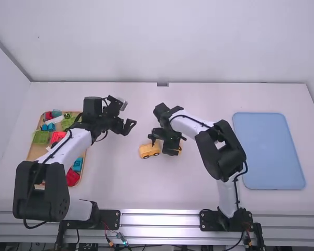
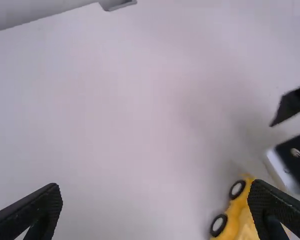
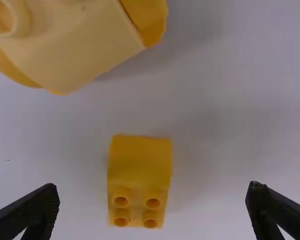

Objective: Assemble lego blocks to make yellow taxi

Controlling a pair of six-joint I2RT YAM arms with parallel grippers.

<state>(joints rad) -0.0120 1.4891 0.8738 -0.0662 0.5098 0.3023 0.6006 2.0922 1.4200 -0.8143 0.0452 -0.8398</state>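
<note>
The left tool (image 1: 130,113) was in the left half of the high view, above the desk (image 1: 110,172) and to the right of the tray of blocks. Its two fingers stood wide apart with nothing between their tips, and the left wrist view showed the same broad gap on that tool (image 2: 156,186). The right tool (image 1: 168,140) was near the middle of the frame, its arm reaching up and leftward from the lower right. In the right wrist view this tool (image 3: 153,186) was wide too, gripping nothing. A small yellow block (image 3: 139,175) lay on the desk in the space framed by its fingers, four round studs showing in two rows. The yellow car body (image 1: 149,150) sat just below the middle of the high view, slightly left of center, with dark wheels along the side that showed. The small block was near it but apart, to its right in the high view and partly hidden by the right tool. At the left of the frame, the tan tray (image 1: 32,151) held loose pieces: green blocks (image 1: 41,137), red blocks (image 1: 72,178), blue blocks (image 1: 77,164) and a white block (image 1: 54,120), partly covered by the left arm. A light blue mat or tray (image 1: 269,151) with rounded corners lay flat at the right of the frame.
</note>
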